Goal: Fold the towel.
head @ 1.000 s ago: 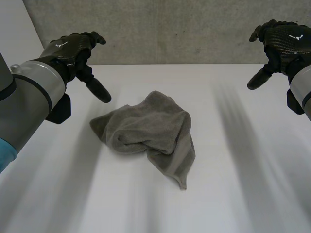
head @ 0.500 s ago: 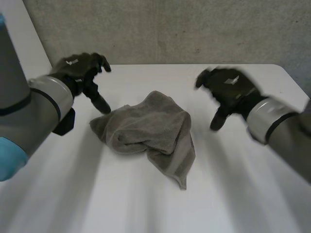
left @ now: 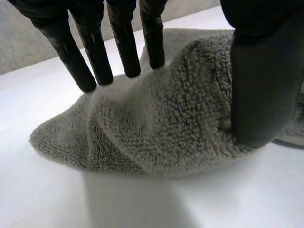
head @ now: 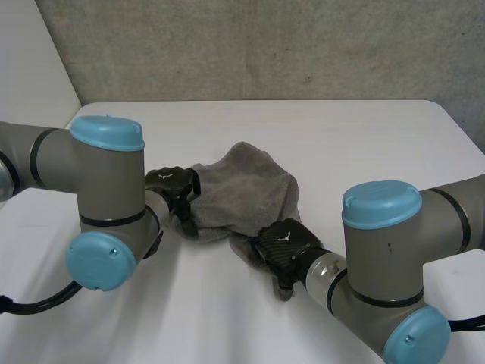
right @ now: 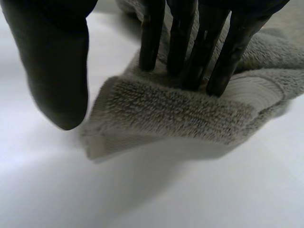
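Note:
A crumpled grey towel (head: 246,186) lies in a heap in the middle of the white table (head: 364,144). My left hand (head: 173,186) is down at the towel's left edge. In the left wrist view its straight fingers (left: 124,42) rest their tips on a hump of towel (left: 166,123), and the thumb (left: 261,80) presses the hump's other side. My right hand (head: 282,246) sits on the towel's near corner. Its straight fingers (right: 183,38) stand on the folded corner (right: 180,114), while the thumb (right: 59,66) hangs apart just over the table. Neither hand pinches the cloth.
A grey concrete wall (head: 265,45) runs behind the table's far edge. My left arm (head: 98,189) and right arm (head: 386,250) reach low across the near half of the table, either side of the towel.
Both hands dropped from raised positions at the far sides onto the towel: the left to its left edge, the right to its near corner. Their fingers have drawn in slightly.

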Controlling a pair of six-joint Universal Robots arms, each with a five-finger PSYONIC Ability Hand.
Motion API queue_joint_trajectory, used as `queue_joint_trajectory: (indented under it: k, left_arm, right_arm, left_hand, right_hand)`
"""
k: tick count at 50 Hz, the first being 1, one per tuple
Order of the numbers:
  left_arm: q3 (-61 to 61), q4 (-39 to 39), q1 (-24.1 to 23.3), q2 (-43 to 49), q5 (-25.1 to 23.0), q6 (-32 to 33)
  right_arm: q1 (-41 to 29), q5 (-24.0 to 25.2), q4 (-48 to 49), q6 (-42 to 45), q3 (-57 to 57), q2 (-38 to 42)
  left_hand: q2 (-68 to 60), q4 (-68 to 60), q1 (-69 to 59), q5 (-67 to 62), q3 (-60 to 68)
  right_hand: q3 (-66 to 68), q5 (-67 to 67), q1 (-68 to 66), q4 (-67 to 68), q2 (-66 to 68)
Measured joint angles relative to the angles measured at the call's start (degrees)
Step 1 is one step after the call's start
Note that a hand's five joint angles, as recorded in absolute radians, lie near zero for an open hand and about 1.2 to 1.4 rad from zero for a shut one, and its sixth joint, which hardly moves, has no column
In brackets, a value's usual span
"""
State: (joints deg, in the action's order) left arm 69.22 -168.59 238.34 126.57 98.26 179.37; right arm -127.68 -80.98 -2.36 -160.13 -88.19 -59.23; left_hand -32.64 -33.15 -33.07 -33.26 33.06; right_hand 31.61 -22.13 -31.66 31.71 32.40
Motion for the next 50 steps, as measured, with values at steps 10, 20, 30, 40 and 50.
queue_joint_trajectory:
  k: [10,20,30,40,50]
  left_arm:
    - [1.98,-4.95,0.10,-0.12,0.17,-2.52]
    - [1.74,-1.71,0.74,-10.21,-0.55,-2.93]
    - [-0.04,9.27,1.40,-23.92,-5.44,-1.90]
    - [-0.25,11.53,6.96,-20.25,-13.30,2.99]
    - [-8.97,8.60,9.67,1.22,-10.53,9.97]
  right_arm:
    - [0.91,-2.84,8.50,-0.56,-1.36,0.16]
    - [4.47,-5.26,8.99,-0.36,-0.64,-10.76]
    - [13.41,2.49,-3.91,0.11,5.12,-27.17]
    - [20.99,8.82,-10.86,0.11,7.44,-27.47]
    - [20.78,6.46,-5.36,-0.51,6.10,-16.22]
  left_hand:
    - [-50.31,-52.10,-47.35,-49.80,52.87]
    - [-50.36,-53.20,-47.70,-50.64,55.02]
    - [-50.85,-53.20,-48.49,-51.09,55.02]
    - [-50.66,-49.80,-48.46,-50.90,50.01]
    - [-40.51,-39.31,-40.73,-39.87,39.71]
  right_hand:
    - [44.38,-44.79,-44.67,44.69,42.98]
    - [44.49,-44.79,-44.67,44.69,42.98]
    - [44.50,-44.80,-44.67,44.70,42.97]
    - [44.55,-44.80,-44.67,44.70,42.98]
    - [44.56,-44.80,-44.67,44.70,42.97]
